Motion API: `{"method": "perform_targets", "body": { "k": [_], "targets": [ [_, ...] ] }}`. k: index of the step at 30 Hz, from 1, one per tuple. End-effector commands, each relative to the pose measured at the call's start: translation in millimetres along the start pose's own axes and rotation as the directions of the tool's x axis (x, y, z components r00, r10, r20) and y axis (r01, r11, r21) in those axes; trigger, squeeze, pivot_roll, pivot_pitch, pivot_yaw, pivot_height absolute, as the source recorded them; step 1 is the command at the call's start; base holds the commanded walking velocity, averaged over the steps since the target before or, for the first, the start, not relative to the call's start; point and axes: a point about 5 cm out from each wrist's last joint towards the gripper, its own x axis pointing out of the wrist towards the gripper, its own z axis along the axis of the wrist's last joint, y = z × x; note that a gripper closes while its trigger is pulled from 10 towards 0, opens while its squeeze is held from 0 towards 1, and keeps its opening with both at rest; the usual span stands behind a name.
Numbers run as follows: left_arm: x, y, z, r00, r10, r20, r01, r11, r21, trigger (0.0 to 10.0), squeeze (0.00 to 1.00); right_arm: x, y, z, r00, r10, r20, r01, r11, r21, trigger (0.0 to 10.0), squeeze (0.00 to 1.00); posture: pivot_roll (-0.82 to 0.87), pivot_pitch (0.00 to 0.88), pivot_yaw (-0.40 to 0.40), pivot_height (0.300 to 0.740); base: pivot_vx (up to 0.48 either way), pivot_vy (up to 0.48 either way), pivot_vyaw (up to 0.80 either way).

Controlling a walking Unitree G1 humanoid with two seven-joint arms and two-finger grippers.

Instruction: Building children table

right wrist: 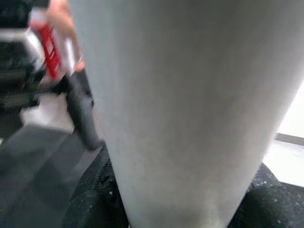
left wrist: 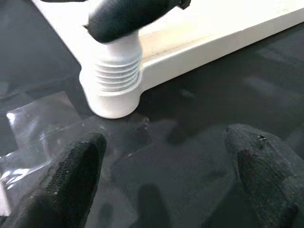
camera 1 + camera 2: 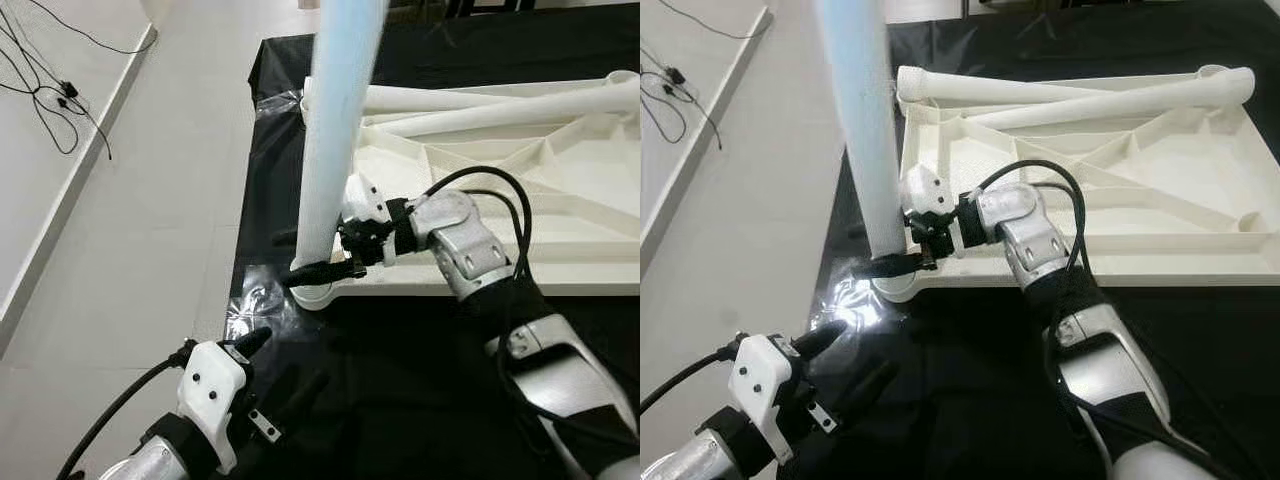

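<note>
my right gripper (image 3: 318, 256): fingers clamped around base of upright white table leg (image 3: 340, 130) | leg stands in corner socket of upside-down white tabletop (image 3: 520, 215) | two loose legs (image 3: 480, 108) lie across tabletop's far side | my left gripper (image 3: 285, 370): fingers apart, low over black cloth (image 3: 400, 380)

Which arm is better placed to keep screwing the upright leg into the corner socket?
Right. The right gripper is clamped around the leg just above the socket. The left gripper hangs open over the black cloth, holding nothing.
</note>
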Motion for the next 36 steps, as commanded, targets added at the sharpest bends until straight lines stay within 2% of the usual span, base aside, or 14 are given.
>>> {"method": "perform_targets", "body": {
  "k": [1, 7, 13, 17, 22, 26, 28, 30, 36],
  "targets": [
    [-2.1, -1.1, -1.3, 1.000, -0.002, -0.005, 0.002, 1.000, -0.011, 10.0, 0.00, 1.7, 17.4, -33.3, 0.981, 0.113, -0.156, -0.095, 0.988, 0.120, 10.0, 0.00, 0.00, 0.314, 0.069, 0.740, 0.000, 0.000, 0.00],
    [-1.6, -1.5, -1.5, 1.000, -0.004, -0.004, 0.004, 1.000, -0.016, 10.0, 0.00, 10.7, 17.1, -20.0, 0.969, 0.201, -0.147, -0.189, 0.978, 0.090, 10.0, 0.00, 0.00, 0.311, 0.070, 0.740, 0.000, 0.000, 0.00],
    [-1.1, -2.8, -1.9, 1.000, -0.006, -0.003, 0.006, 1.000, -0.021, 10.0, 0.00, 24.5, 9.3, -9.5, 0.965, 0.249, -0.082, -0.238, 0.963, 0.126, 10.0, 0.00, 0.00, 0.305, 0.063, 0.740, 0.000, 0.000, 0.00],
    [-0.8, -4.1, -1.7, 1.000, -0.006, 0.002, 0.006, 1.000, -0.027, 10.0, 0.00, 34.7, -6.4, -7.8, 0.989, 0.145, -0.017, -0.139, 0.970, 0.201, 10.0, 0.00, 0.00, 0.303, 0.057, 0.740, 0.000, 0.000, 0.00],
    [-0.9, -5.1, -1.5, 1.000, -0.005, 0.004, 0.006, 1.000, -0.030, 10.0, 0.00, 35.1, -9.4, -13.1, 0.998, 0.069, -0.010, -0.065, 0.969, 0.240, 10.0, 0.00, -0.01, 0.301, 0.056, 0.740, 0.000, 0.000, 0.00],
    [-1.1, -5.3, -1.3, 1.000, -0.007, 0.005, 0.007, 0.999, -0.031, 10.0, 0.00, 33.8, -5.8, -18.1, 0.999, 0.044, 0.005, -0.044, 0.967, 0.251, 10.0, 0.00, -0.01, 0.302, 0.058, 0.740, 0.000, 0.000, 0.00],
    [-1.2, -4.9, -1.0, 1.000, -0.009, 0.005, 0.009, 0.999, -0.032, 10.0, 0.00, 29.8, 3.9, -27.2, 0.999, 0.047, 0.022, -0.051, 0.963, 0.265, 10.0, 0.00, -0.01, 0.305, 0.063, 0.740, 0.000, 0.000, 0.00],
    [-1.3, -4.6, -0.9, 1.000, -0.010, 0.005, 0.010, 0.999, -0.032, 10.0, 0.00, 28.5, 7.1, -30.3, 0.998, 0.050, 0.026, -0.056, 0.961, 0.270, 10.0, 0.00, -0.01, 0.305, 0.063, 0.740, 0.000, 0.000, 0.00],
    [-1.7, -3.2, -0.7, 1.000, -0.008, 0.003, 0.008, 1.000, -0.028, 10.0, 0.00, 27.8, 14.8, -40.5, 0.999, -0.025, -0.036, 0.033, 0.970, 0.240, 10.0, 0.00, -0.01, 0.310, 0.065, 0.740, 0.000, 0.000, 0.00]
  ]
}}
